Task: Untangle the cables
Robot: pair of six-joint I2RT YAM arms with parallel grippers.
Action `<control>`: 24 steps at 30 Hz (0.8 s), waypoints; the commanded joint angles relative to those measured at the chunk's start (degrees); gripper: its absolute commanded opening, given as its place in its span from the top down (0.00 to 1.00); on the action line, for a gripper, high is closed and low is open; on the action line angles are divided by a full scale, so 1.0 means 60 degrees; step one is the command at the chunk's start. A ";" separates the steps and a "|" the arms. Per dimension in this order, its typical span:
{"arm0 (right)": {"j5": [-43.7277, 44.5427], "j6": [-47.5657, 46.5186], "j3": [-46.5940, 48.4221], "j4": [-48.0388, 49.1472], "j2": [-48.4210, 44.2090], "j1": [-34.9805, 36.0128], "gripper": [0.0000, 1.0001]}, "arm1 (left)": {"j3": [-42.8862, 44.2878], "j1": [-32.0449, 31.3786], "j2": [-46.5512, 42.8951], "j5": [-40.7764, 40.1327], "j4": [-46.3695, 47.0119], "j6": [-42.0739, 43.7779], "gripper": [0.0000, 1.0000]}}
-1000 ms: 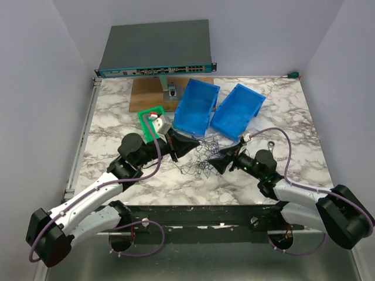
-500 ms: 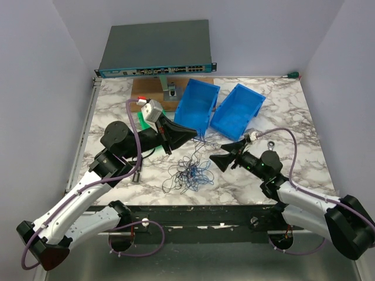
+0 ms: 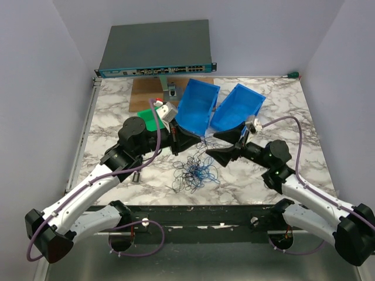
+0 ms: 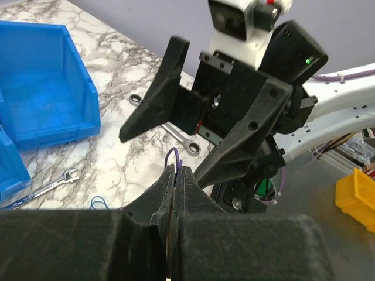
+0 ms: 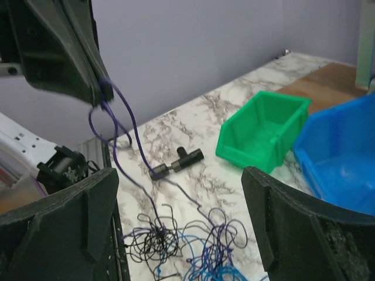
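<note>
Top external view is showing the left gripper [image 3: 196, 140] hovering over the table [image 3: 117, 111], its fingers pressing together on one thin strand [image 5: 120, 126] of the cables [image 3: 196, 171]. Left wrist view is showing that strand looping out just above the closed tips. Right wrist view is showing it hanging from those tips down into the tangle, which is lying on the marble below and between the two grippers. Facing the left gripper from close in front, the right gripper [image 3: 218, 146] is spreading its fingers wide and gripping nothing. Two blue bins [image 3: 196, 108] are sitting just behind both grippers. One green bin [image 5: 263, 132] is sitting beside the left wrist, and a wrench [image 4: 50, 184] is lying beyond the left gripper's tips.
</note>
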 commanded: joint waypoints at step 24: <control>0.5344 0.1113 -0.0808 0.0658 0.3779 0.2163 0.36 | 0.3936 0.0581 -0.1135 -0.3799 -0.3030 0.0477 1.00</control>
